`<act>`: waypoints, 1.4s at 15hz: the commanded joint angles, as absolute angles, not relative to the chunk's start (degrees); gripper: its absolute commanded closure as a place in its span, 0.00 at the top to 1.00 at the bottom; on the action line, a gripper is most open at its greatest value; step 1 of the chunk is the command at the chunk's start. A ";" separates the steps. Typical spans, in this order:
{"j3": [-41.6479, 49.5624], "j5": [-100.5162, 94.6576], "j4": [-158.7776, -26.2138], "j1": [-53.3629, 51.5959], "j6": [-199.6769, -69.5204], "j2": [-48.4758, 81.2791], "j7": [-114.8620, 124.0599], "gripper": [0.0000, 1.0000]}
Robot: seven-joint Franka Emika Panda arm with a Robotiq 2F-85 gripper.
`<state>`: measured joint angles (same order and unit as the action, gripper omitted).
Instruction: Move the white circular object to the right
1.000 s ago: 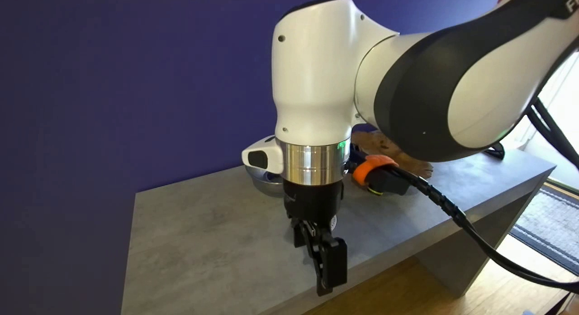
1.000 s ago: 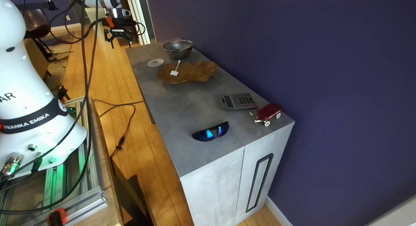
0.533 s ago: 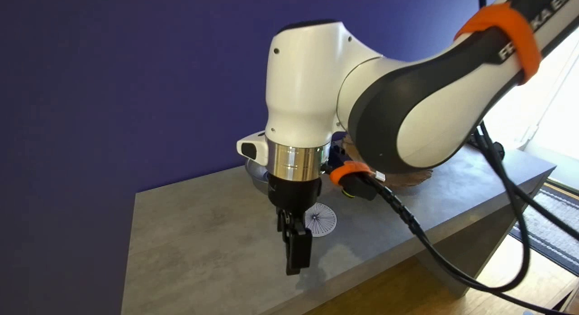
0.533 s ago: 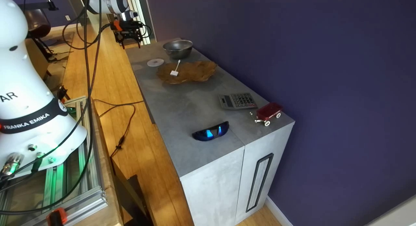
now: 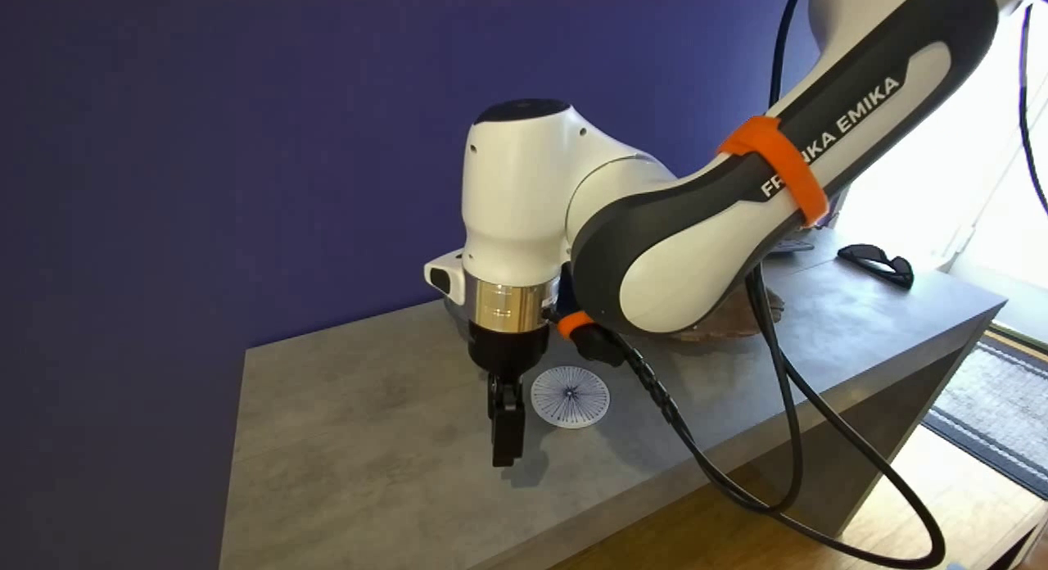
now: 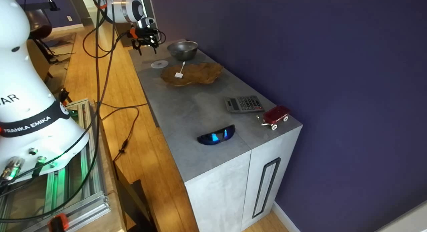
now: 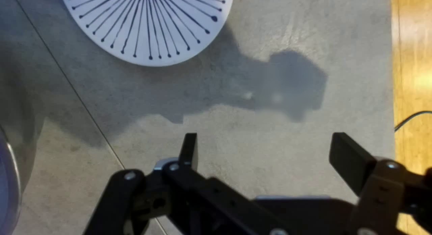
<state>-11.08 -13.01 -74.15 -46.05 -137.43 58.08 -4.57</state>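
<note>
The white circular object (image 5: pixel 571 397) is a thin flat disc with dark lines radiating from its centre. It lies flat on the grey cabinet top. It also shows in an exterior view (image 6: pixel 159 64) and, cut off by the top edge, in the wrist view (image 7: pixel 148 32). My gripper (image 7: pixel 265 137) is open, with nothing between its fingers (image 7: pixel 351 160). In an exterior view the gripper (image 5: pixel 507 459) hangs pointing down above the cabinet top, to the left of the disc and apart from it. It also shows in an exterior view (image 6: pixel 147 53), behind the disc.
A shiny metal bowl (image 6: pixel 182 55) and a brown wooden bowl (image 6: pixel 203 73) holding a white adapter (image 6: pixel 179 75) stand near the disc. A calculator (image 6: pixel 245 103), red toy wagon (image 6: pixel 276 114) and sunglasses (image 6: pixel 217 135) lie farther along the cabinet top (image 6: pixel 186 108). A blue wall (image 6: pixel 300 58) runs behind.
My arm has moved in over the cabinet top: leftward in one exterior view, rightward and lower in another. The disc, hidden behind the gripper before, now shows whole. The disc has not moved.
</note>
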 commanded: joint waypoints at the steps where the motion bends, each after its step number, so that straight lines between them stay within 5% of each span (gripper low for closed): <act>1: -11.45 -11.32 -72.82 -44.44 -137.20 59.64 -4.71 1.00; 21: -6.09 -16.07 -83.68 -45.08 -141.43 54.45 3.23 1.00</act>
<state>-7.42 -14.40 -80.75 -43.35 -140.63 56.29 0.78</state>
